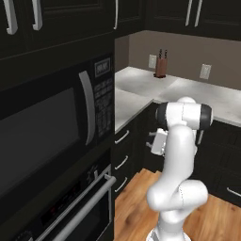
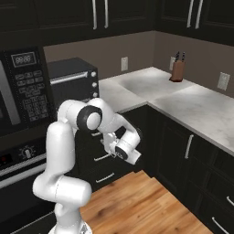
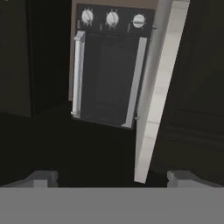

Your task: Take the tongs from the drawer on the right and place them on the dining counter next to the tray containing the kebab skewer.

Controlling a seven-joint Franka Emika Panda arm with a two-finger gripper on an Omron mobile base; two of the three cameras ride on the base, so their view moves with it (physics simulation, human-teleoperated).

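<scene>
Tongs: where they lie, which way they point and how their long axis runs cannot be told, so neither can their place relative to the fingers. The drawer fronts (image 1: 123, 163) are black with slim silver bar handles. They are stacked one above another under the pale marbled counter (image 1: 129, 101), and all of them are shut. Their handles run level along the fronts. Which of them is the task's drawer cannot be told.

The gripper (image 3: 113, 179) hangs in front of these cabinets, below the counter edge. Its fingertips (image 3: 43, 178) are spread wide apart and nothing is between them. In the hand view, which is rolled onto its side, the fingers face a toaster oven (image 3: 109, 83) whose three knobs appear uppermost, and the counter edge (image 3: 159, 87) runs as an upright pale strip beside it. A knife block (image 2: 178, 69) stands on the far counter near the wall.
</scene>
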